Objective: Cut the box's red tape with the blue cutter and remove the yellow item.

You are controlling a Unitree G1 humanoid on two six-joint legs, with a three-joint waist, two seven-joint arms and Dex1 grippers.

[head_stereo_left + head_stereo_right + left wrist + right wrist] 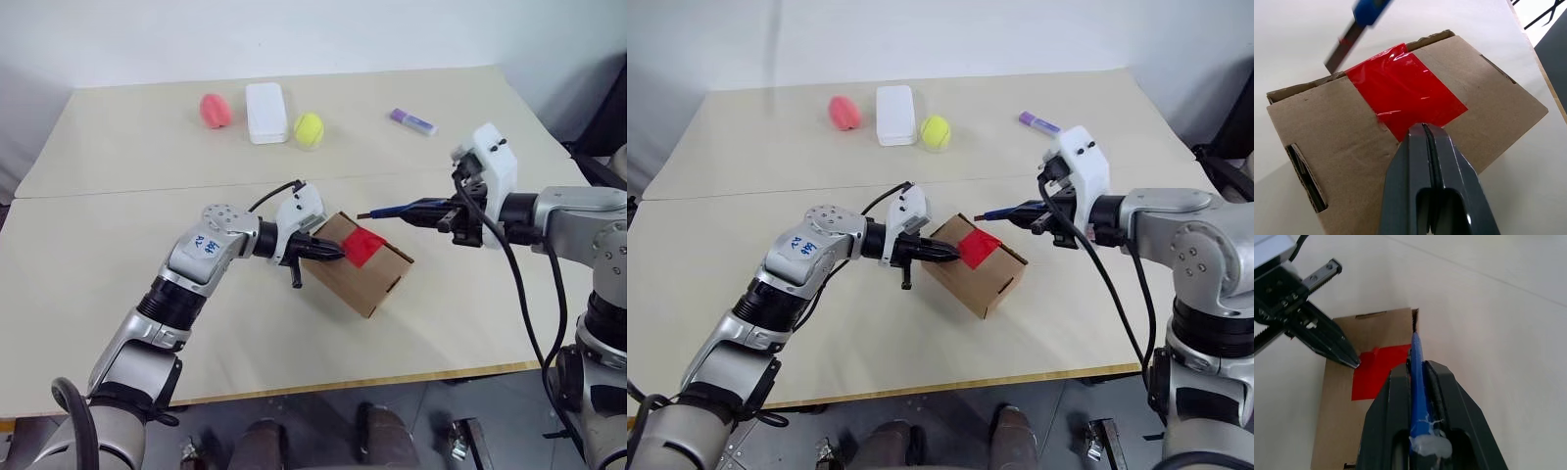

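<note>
On the table (118,255) the box (367,279) sat sealed under the red tape (364,246), its contents hidden, while the left tool (338,255), pressed together, touched the tape's edge and the right tool (431,212) pinched the blue cutter (397,210) just above the box's far edge.

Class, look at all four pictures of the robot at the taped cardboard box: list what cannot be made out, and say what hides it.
- What is inside the box: its flaps, closed under the red tape, hide the inside in every view.
- Whether the shut left hand presses the box: in the left wrist view its fingers cover the contact spot.
- The blue cutter blade's tip: in the right wrist view it merges with the box edge.
</note>
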